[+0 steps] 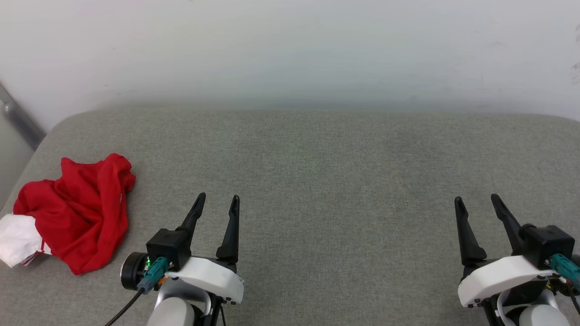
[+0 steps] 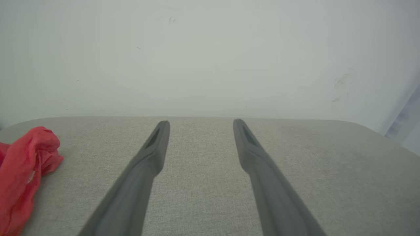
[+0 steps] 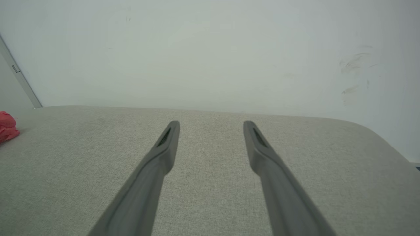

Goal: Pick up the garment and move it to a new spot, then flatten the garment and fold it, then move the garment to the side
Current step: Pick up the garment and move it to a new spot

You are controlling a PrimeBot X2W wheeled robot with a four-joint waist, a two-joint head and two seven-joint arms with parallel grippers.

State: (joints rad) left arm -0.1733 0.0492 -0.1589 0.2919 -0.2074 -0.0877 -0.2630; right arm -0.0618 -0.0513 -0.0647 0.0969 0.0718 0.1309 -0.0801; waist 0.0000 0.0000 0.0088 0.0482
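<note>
The garment lies crumpled in a red heap with a white panel at its near left, at the left end of the grey padded surface. My left gripper hovers open to the right of the heap, apart from it, nothing between its fingers. In the left wrist view the garment shows at the left edge, beside the open left gripper. My right gripper stands open far to the right, empty. The right wrist view has the right gripper open and a red bit of garment at far left.
A white wall runs along the back of the padded surface. The surface's rounded left corner and edge lie just beyond the garment, with a grey metal bar past it. Bare fabric stretches between and ahead of both grippers.
</note>
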